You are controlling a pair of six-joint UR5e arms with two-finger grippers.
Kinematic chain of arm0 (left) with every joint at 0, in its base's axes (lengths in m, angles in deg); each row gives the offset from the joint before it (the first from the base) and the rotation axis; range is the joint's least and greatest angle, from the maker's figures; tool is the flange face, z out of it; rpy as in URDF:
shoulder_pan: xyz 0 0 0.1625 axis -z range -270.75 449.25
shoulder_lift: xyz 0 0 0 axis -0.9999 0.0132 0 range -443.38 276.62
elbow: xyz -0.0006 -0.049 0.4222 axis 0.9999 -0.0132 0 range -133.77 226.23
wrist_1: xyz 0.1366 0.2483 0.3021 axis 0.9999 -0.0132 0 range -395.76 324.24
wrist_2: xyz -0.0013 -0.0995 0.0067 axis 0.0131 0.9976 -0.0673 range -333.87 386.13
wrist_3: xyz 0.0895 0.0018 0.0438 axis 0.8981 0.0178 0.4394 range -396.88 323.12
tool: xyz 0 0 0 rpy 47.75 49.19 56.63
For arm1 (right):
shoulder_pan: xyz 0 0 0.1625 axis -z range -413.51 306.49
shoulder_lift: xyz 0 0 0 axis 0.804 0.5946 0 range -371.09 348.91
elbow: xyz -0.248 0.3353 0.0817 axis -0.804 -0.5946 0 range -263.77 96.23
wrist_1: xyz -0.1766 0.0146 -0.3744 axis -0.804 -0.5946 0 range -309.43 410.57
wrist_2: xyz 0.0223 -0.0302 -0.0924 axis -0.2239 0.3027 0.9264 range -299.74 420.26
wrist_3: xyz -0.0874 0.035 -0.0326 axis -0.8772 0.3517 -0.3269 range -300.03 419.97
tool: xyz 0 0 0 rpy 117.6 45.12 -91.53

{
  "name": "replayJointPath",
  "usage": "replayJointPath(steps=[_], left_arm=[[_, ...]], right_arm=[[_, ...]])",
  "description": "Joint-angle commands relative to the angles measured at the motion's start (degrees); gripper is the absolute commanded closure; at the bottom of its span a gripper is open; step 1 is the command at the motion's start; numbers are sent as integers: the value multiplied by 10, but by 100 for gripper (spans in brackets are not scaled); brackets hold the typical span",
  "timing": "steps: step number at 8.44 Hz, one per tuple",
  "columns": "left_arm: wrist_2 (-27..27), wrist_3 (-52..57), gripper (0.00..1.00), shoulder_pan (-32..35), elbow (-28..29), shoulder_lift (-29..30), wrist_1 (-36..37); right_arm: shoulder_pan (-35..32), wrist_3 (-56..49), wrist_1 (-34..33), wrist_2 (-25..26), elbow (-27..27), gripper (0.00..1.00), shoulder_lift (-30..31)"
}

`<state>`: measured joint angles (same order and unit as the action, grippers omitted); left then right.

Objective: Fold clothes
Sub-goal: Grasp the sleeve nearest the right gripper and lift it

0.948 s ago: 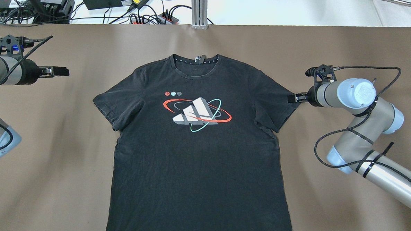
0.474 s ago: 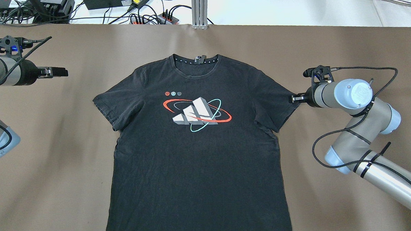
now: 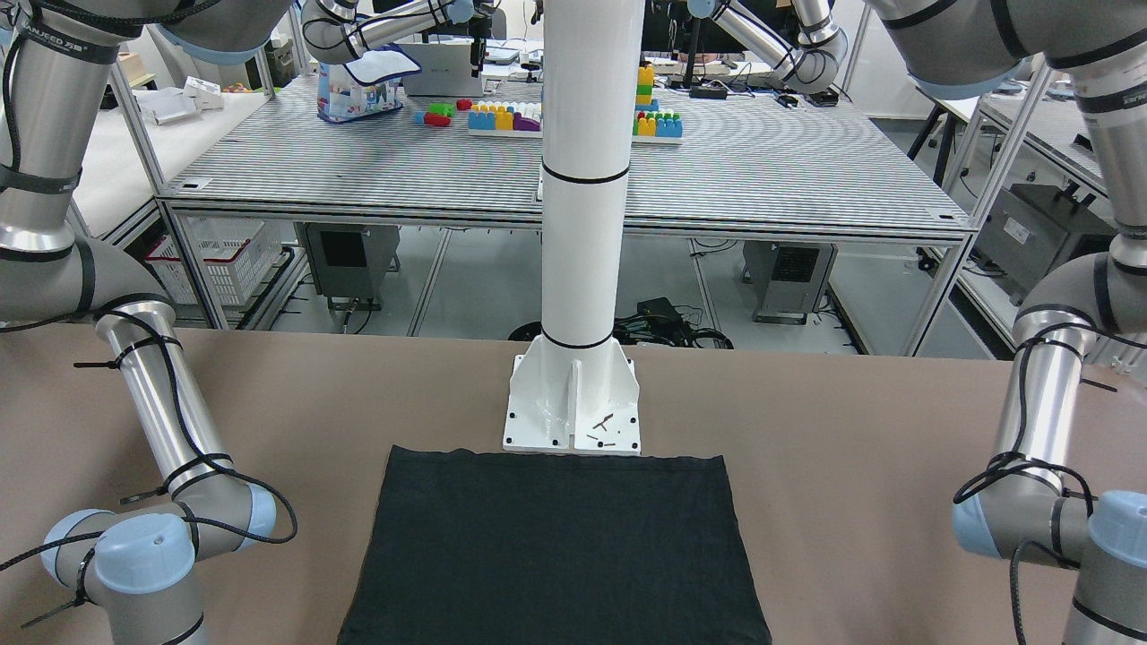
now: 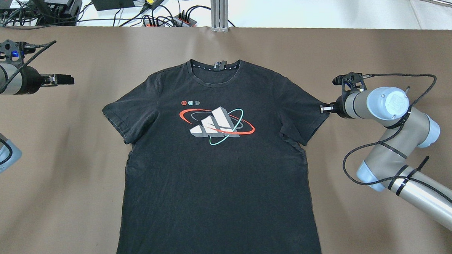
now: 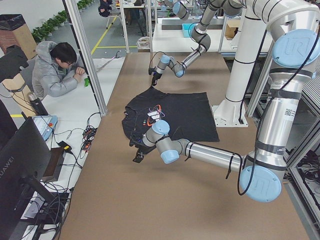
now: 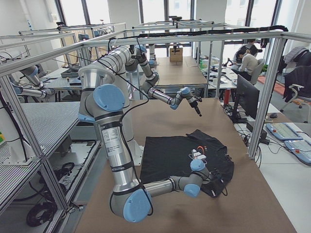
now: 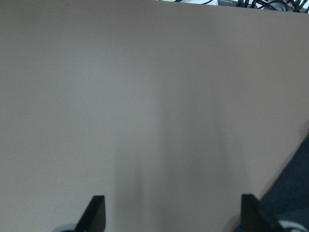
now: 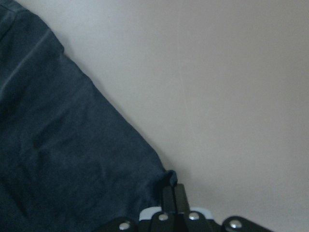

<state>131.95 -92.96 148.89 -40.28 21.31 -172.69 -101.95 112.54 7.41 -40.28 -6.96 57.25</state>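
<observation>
A black T-shirt (image 4: 216, 169) with a white, red and teal chest print lies flat, face up, on the brown table, collar at the far side. Its hem end shows in the front-facing view (image 3: 556, 546). My right gripper (image 4: 323, 108) is at the tip of the shirt's right-hand sleeve. In the right wrist view it (image 8: 174, 191) is shut, pinching the sleeve's corner (image 8: 58, 159). My left gripper (image 4: 65, 79) hangs over bare table, well left of the other sleeve. In the left wrist view it (image 7: 171, 203) is open and empty, with dark fabric (image 7: 294, 193) at the right edge.
The white pole's base plate (image 3: 572, 408) stands at the shirt's hem on the robot's side. An aluminium post (image 4: 219, 11) and cables with power strips (image 4: 160, 17) lie beyond the far table edge. An operator (image 5: 55, 70) sits off the table.
My right gripper has shifted slightly to the left at the sleeve tip. My left gripper has drifted a little left and away from the shirt.
</observation>
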Motion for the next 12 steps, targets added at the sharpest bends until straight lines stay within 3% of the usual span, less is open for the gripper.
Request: replayJointPath(steps=[1, 9, 12], left_arm=[[0, -1, 0, -1, -1, 2, 0], [-1, 1, 0, -1, 0, -1, 0], [-16, 0, 0, -1, 1, -3, 0]], right_arm=[[-7, 1, -3, -17, 23, 100, -7], [0, 114, -7, -18, 62, 100, -100], [58, 146, -7, 12, 61, 100, -128]])
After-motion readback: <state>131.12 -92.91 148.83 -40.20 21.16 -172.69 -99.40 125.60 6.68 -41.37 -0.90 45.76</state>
